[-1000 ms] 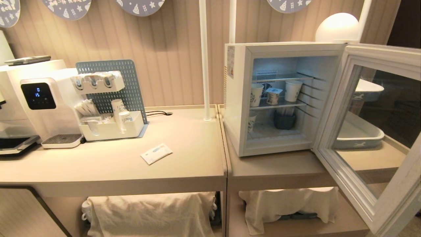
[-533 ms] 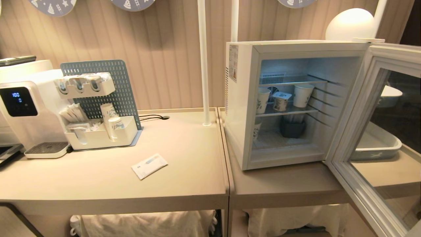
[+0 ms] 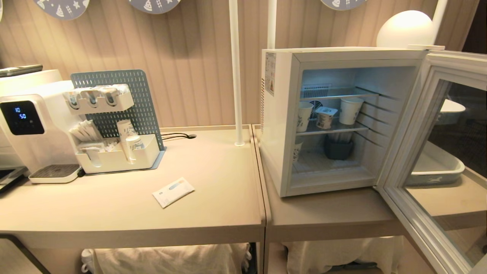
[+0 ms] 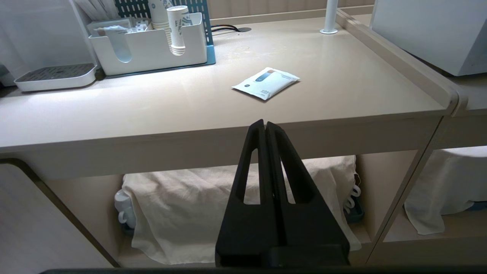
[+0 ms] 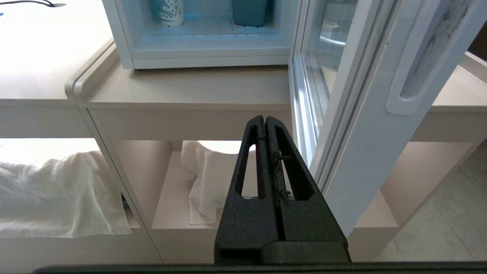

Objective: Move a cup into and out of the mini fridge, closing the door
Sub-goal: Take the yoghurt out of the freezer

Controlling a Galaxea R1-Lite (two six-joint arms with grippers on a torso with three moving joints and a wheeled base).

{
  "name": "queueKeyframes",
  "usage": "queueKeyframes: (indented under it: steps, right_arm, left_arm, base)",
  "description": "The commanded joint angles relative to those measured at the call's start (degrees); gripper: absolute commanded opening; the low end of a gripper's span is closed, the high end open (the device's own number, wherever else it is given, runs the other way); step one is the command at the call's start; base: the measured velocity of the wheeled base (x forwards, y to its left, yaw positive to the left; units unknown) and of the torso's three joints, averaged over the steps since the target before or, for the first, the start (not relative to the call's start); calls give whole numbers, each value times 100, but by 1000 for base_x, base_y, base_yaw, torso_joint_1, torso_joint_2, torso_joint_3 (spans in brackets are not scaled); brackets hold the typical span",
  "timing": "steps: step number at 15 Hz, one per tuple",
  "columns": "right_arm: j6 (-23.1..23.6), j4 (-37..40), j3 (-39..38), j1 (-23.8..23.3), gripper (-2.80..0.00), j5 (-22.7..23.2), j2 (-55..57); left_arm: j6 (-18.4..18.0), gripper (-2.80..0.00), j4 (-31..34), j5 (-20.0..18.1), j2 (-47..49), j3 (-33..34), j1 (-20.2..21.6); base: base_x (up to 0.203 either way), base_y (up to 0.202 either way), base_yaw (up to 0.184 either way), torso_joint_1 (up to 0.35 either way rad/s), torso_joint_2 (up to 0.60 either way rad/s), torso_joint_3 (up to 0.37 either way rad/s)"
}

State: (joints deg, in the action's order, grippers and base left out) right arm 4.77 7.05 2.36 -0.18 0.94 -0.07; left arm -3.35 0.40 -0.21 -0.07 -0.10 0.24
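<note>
Head view same as 0.5 s ago | door [image 3: 437, 152] open, cup [image 3: 325, 117] on fridge [image 3: 281, 114] shelf | left hand [image 4: 265, 123], right hand [image 5: 265, 118] closed, empty

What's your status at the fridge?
Left gripper, right gripper shut, empty, low. Cup on middle shelf between paper cups. Door wide open. Path clear.

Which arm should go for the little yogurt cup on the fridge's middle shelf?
Probably the right. The right gripper sits shut, low before the mini fridge beside its open door. The left gripper faces the neighbouring counter.
</note>
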Motion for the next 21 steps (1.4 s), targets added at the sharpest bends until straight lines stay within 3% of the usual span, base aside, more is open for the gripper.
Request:
queueKeyframes:
  steps: [1,7,14,17,21]
  right_arm:
    - [7,-1,1,1,-280,3,-1]
    - [7,-1,1,1,-280,3,-1]
    - [-11,0,1,1,-280,-6,-1]
    - [-49,-28,60,0,-280,-6,-1]
    - [30,-111,1457,-6,-280,342,671]
  left_arm:
    - [-11,-280,-5,3,7,1,2]
    - [-52,-280,-13,12,7,1,2]
    - [-51,-280,4,3,7,1,2]
    - [-15,-280,4,-6,7,1,2]
    - [1,-280,4,-6,7,1,2]
  base:
    - [0,0,0,0,0,0]
    - [0,10,1,0,-1,0]
    - [0,171,0,1,3,1]
    - [0,33,-1,1,2,0]
    - [0,0,0,0,0,0]
